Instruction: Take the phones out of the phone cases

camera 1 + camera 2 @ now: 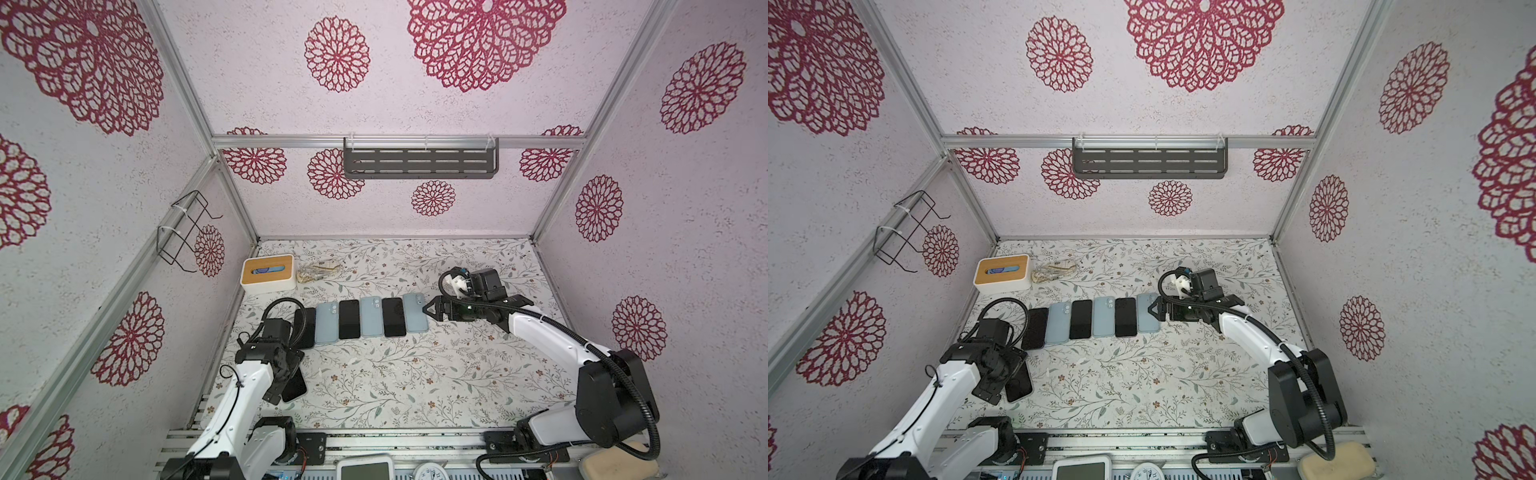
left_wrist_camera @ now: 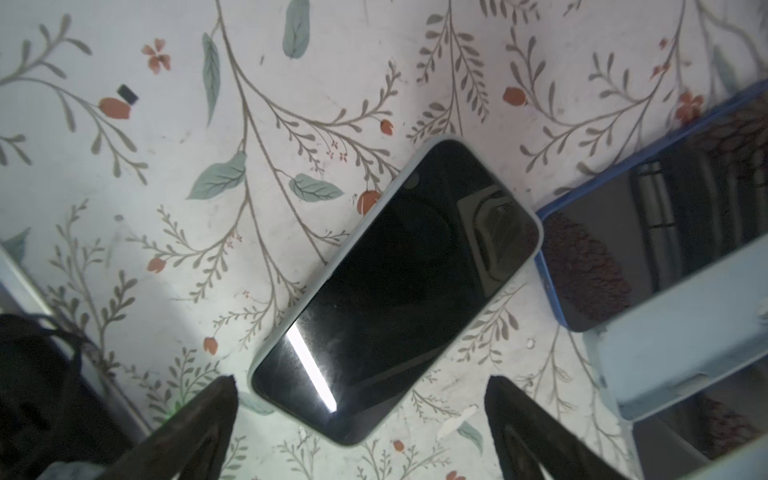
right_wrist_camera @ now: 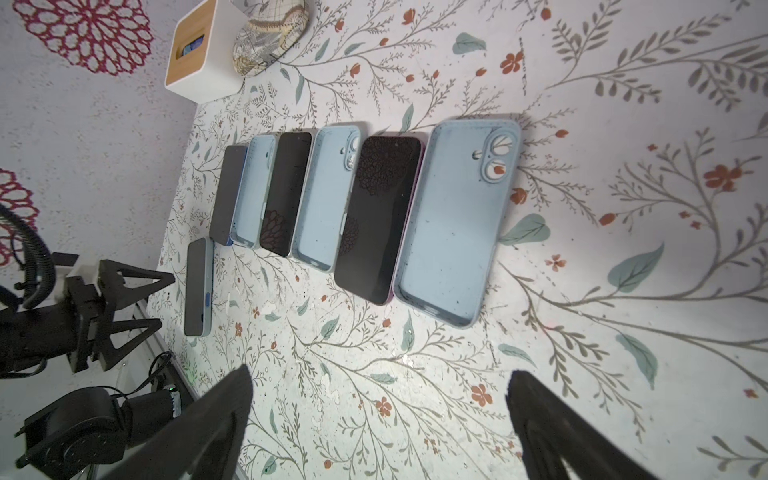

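Observation:
A dark-screened phone (image 2: pixel 395 291) in a pale phone case (image 2: pixel 536 232) lies flat, screen up, on the floral table, apart from the row. It also shows in both top views (image 1: pixel 296 388) (image 1: pixel 1019 384) and the right wrist view (image 3: pixel 198 286). My left gripper (image 2: pixel 361 392) (image 1: pixel 286 380) (image 1: pixel 998 380) hovers over its near end, open, its fingers either side of the phone and clear of it. My right gripper (image 3: pixel 380 376) (image 1: pixel 426 309) (image 1: pixel 1150 311) is open and empty by the row's right end.
A row of bare phones (image 1: pixel 349 319) and empty light-blue cases (image 1: pixel 415 312) alternates across the table's middle. A tissue box (image 1: pixel 269 272) and a clear bag (image 1: pixel 318 271) sit at the back left. A wire rack (image 1: pixel 187 232) hangs on the left wall and a shelf (image 1: pixel 419 162) on the back wall.

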Robot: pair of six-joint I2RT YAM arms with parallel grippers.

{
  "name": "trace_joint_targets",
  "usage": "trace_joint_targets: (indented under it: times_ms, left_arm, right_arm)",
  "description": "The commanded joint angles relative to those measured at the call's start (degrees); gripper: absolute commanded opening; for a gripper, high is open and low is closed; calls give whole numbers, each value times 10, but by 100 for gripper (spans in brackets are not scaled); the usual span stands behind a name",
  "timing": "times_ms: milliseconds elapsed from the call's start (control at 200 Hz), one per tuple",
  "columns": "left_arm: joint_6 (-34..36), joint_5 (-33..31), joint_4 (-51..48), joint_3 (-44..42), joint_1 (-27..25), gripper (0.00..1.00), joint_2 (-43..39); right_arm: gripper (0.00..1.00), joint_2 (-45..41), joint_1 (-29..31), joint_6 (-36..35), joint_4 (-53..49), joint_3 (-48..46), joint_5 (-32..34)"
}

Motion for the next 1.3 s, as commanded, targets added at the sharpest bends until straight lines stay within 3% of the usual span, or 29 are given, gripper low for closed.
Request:
trace_joint_targets:
  times_ms: [0,606,966,1296]
  left_arm:
    - [60,-31,7,23,-11,97,31]
    - [146,47,128,-48,12,97,68]
    - [146,53,150,-69,46,99,60]
    - [126,19,107,-56,31,100,68]
  right_arm:
    - [99,-1,3,9,21,3,-15]
    - [99,-8,3,6,26,4,-22]
    - [99,-12,4,3,16,17,-25]
    - [99,-17,3,-10,-3,25,-24]
